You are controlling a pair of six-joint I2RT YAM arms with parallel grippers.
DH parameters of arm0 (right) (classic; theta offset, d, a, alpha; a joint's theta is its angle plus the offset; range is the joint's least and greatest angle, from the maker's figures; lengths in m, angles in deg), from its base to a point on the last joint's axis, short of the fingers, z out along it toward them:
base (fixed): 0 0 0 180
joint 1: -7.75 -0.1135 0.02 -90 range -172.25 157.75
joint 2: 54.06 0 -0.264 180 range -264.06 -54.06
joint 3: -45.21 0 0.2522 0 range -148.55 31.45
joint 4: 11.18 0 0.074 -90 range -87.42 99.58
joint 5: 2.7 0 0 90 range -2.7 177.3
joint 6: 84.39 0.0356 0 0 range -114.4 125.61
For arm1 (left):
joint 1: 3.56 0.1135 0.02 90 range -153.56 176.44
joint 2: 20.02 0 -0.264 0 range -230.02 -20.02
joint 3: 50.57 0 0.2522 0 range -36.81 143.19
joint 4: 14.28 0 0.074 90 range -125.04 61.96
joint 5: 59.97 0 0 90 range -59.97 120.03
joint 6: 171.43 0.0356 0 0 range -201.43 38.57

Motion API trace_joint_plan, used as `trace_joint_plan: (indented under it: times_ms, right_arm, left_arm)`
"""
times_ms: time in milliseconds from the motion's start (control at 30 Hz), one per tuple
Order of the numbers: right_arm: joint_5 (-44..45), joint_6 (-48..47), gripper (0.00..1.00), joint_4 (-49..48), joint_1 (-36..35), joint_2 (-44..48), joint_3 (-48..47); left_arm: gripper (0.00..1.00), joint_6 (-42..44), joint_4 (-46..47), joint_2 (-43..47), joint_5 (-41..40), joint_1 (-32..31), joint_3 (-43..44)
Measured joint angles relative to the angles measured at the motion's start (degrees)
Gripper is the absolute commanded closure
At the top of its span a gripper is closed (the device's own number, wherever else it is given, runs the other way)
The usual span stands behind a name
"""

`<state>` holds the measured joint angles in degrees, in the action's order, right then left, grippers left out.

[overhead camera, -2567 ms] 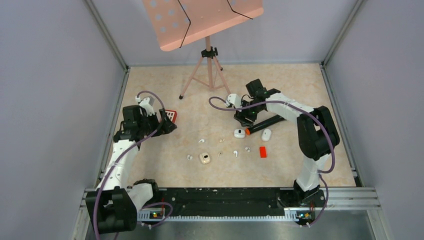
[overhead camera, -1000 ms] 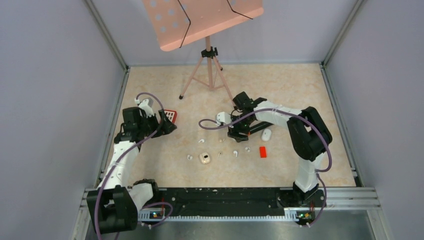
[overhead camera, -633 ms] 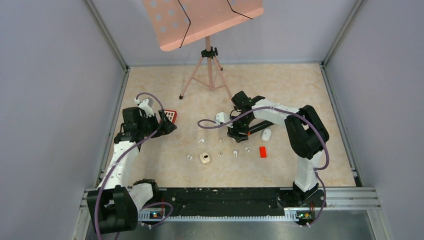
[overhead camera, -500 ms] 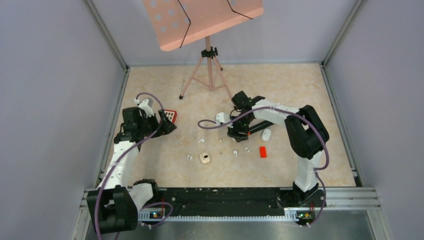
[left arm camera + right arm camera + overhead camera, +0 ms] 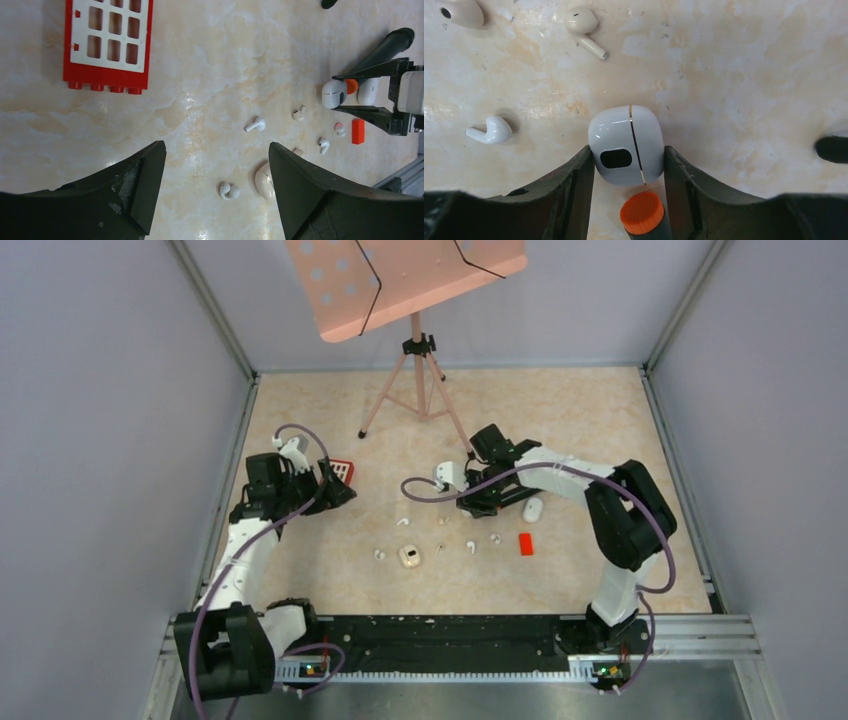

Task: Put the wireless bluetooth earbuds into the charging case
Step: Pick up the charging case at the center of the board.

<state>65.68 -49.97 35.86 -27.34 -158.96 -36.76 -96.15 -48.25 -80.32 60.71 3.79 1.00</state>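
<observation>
White glossy plastic charging case [image 5: 624, 132], lid closed, is gripped on both sides by the right end effector [image 5: 627, 152] near the middle of the beige marbled counter [image 5: 749, 75]. Small white plastic earbuds [image 5: 585, 26] lie loose on the counter near it. An orange-capped black marker [image 5: 641, 212] lies just beside the case. The left end effector [image 5: 216, 148] is released and holds nothing, well apart.
</observation>
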Motion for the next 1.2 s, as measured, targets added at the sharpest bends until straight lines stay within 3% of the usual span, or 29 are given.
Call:
trace_joint_plan:
  times_ms: [100, 233, 333, 600, 833, 1000, 1200]
  right_arm:
    - [0.4, 3.6, 1.0, -1.2, 0.0, 3.7, 0.4]
    - [0.6, 10.0, 1.0, -4.9, 0.0, 12.4, 0.4]
    - [0.5, 15.7, 1.0, -9.4, 0.0, 19.4, 0.4]
    - [2.1, 25.5, 1.0, -21.7, -0.2, 29.4, 0.4]
    - [3.7, 25.0, 1.0, -26.4, -3.9, 31.2, 2.0]
    - [6.3, 22.1, 1.0, -28.1, -8.4, 33.0, 4.1]
    - [8.4, 20.5, 1.0, -31.6, -8.9, 33.1, 4.1]
  left_arm:
    - [0.21, -0.5, 0.6, -1.3, 2.3, -0.4, 0.3]
    - [0.21, -0.4, 1.7, -2.5, 4.6, -3.8, 3.0]
    - [0.2, 0.6, 3.0, -2.9, 6.3, -10.5, 8.3]
    - [0.21, -1.9, 13.9, -5.9, 12.0, -20.9, 23.3]
    - [0.25, -6.6, 20.1, -12.6, 13.1, -25.9, 27.0]
    - [0.25, -7.1, 20.3, -15.5, 15.0, -27.1, 28.3]
    - [0.24, -6.1, 20.2, -15.6, 17.1, -28.6, 29.3]
